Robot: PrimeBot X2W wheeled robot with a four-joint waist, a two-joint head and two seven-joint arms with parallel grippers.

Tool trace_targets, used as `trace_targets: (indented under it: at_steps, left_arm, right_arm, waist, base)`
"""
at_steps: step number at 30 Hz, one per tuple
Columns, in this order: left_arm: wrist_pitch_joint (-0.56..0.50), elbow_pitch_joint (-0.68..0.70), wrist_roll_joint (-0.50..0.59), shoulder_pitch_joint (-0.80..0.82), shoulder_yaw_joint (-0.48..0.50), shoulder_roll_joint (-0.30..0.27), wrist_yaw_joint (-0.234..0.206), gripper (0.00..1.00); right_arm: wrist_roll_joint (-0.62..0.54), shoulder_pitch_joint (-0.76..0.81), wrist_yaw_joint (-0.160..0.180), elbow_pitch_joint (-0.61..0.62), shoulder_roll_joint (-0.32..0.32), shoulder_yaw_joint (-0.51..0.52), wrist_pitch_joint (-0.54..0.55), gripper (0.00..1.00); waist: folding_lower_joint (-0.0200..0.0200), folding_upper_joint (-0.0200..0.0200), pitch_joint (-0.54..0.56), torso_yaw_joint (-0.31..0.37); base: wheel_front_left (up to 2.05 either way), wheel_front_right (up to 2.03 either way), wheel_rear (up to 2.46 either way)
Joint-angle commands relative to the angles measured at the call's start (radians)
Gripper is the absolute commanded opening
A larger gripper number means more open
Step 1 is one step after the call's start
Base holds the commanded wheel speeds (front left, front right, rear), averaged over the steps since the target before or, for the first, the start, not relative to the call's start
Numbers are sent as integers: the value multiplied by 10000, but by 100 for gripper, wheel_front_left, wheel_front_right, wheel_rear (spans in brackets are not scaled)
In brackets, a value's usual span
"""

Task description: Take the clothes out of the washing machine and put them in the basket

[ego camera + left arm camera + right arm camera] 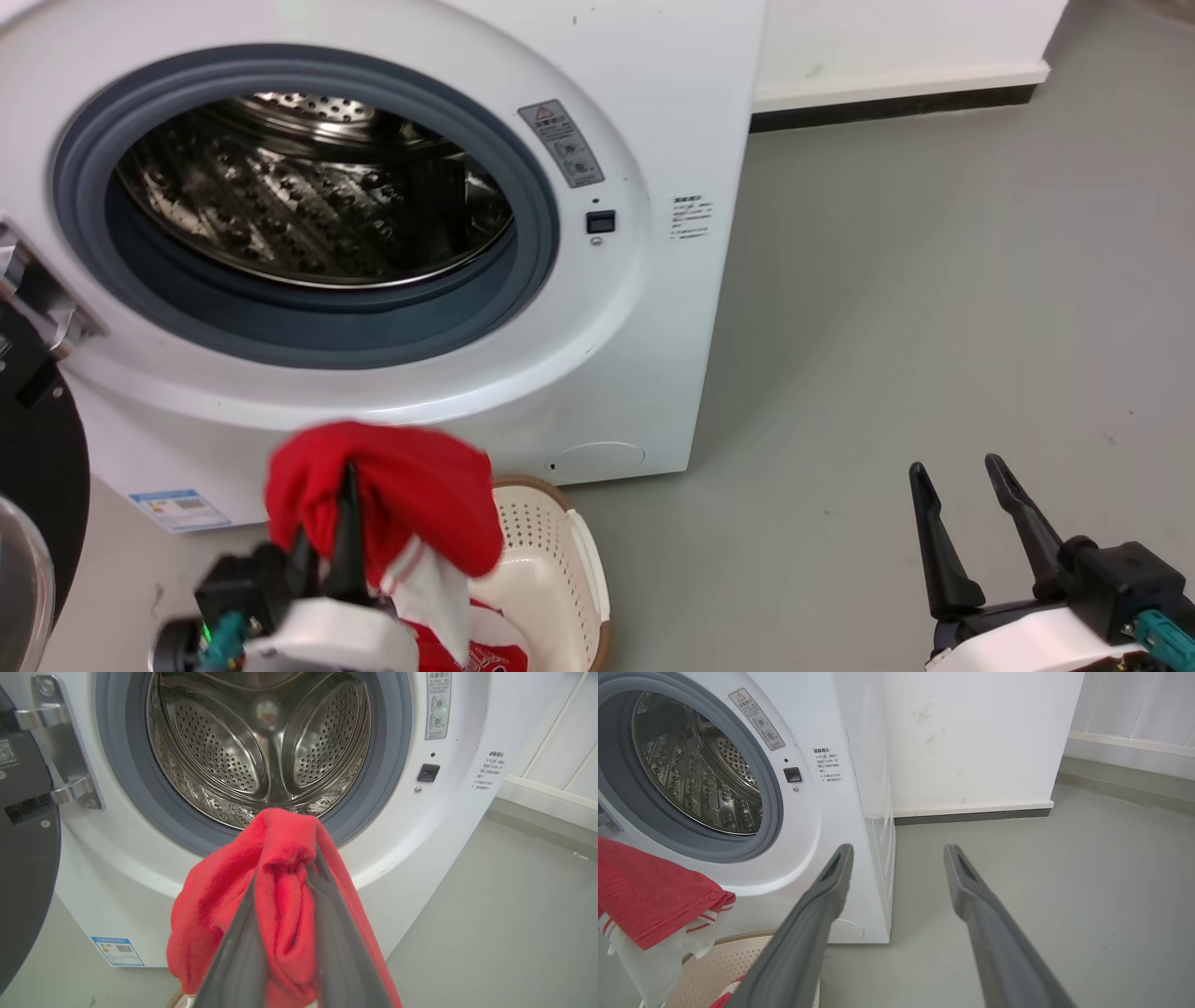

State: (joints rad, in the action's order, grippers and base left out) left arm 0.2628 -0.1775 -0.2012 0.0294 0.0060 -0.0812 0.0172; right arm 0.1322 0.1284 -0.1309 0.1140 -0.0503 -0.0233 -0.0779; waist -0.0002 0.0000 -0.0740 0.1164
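Right claw agape beside washing machine, over grey floor.

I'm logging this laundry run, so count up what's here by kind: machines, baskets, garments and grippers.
washing machine: 1
basket: 1
garments: 2, the red garment held in the left gripper and the red-and-white garment in the basket
grippers: 2, counting the open right gripper
total: 6
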Motion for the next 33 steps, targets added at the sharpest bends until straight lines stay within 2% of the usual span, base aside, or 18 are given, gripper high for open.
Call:
trace_targets:
  at_steps: [1, 7, 15, 26, 33]
  left_arm:
    - [28, 58, -67, -266, -121, 73, -63, 0]
    - [28, -456, -330, -596, -521, 243, -169, 0]
    - [27, -2103, -570, 743, -840, 294, -95, 0]
    - [27, -5551, -660, 3532, -688, 229, 150, 0]
    - [27, -7848, -966, 4913, 10, -151, -51, 0]
  right_arm:
    - [-32, 82, 3, 91, 2, 13, 19, 100]
    - [-99, -253, 3, 289, 2, -113, 57, 100]
    - [-213, -1125, 3, 436, 2, -314, 9, 100]
    - [-244, -2249, 3, 177, 2, -658, -217, 100]
    - [-178, -2738, 3, 89, 4, -863, -405, 100]
  waist:
    - [2, 0, -135, -144]
    - [2, 0, -978, -403]
    - [2, 0, -2855, -454]
    - [2, 0, -4727, -10]
    - [2, 0, -5691, 463]
  base:
    - [0, 0, 0]
    - [0, 0, 0]
    - [0, 0, 0]
    - [0, 0, 0]
    - [0, 0, 0]
